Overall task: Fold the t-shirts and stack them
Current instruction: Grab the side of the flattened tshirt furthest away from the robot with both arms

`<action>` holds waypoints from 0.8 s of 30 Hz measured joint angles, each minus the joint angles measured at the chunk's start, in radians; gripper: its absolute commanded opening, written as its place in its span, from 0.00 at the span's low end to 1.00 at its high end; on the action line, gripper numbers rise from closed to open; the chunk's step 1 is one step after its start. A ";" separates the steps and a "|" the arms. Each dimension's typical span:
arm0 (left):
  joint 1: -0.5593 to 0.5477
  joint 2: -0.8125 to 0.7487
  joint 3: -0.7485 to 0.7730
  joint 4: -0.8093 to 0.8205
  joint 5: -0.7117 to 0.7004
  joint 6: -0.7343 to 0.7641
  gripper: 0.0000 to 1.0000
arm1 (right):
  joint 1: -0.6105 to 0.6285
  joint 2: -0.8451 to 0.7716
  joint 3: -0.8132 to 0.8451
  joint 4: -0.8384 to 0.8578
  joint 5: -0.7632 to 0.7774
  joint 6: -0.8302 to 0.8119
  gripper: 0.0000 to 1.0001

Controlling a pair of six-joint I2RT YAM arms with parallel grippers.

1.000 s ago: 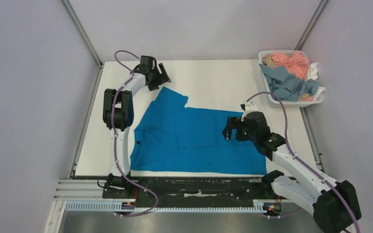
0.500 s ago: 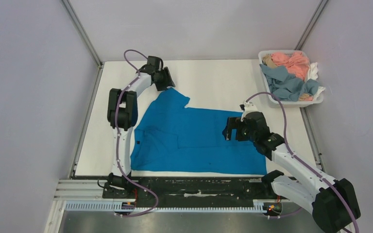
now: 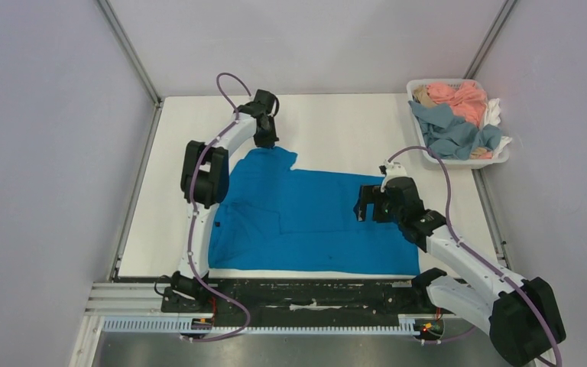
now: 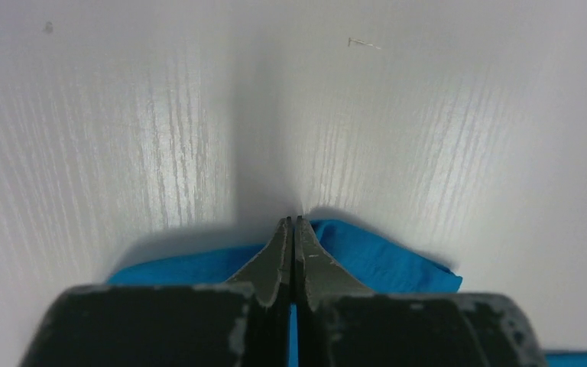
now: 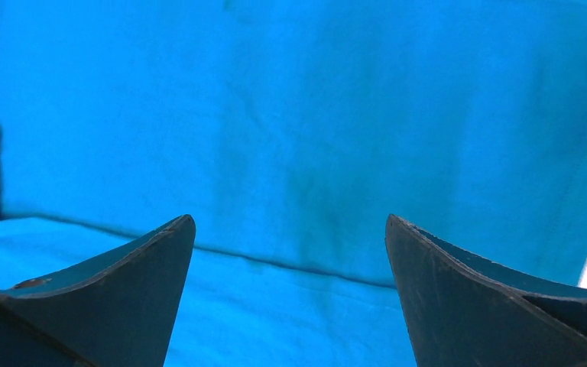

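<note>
1. A white table with a faint wood grain is seen in the middle of the top view. It is enclosed by plain pale grey walls.
2. The cerulean t-shirt is spread flat over the lower centre of the table, with one sleeve pointed toward the upper left.
3. The left gripper is closed on the far edge of that sleeve, and blue cloth is pinched between its tips.
4. The right gripper is held wide open above the right part of the shirt, and nothing is gripped.
5. A white plastic basket is set at the upper right. It is heaped with a salmon pink shirt, a grey-blue shirt, a white shirt and a tan shirt.
6. The blue cloth is shown smooth and matte, crossed by soft fold lines. The dark wedge-shaped fingers are seen to be scuffed.
</note>
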 measured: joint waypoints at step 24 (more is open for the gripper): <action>0.041 -0.089 -0.127 -0.019 -0.145 0.000 0.02 | -0.084 0.742 0.582 -0.056 0.600 0.000 0.92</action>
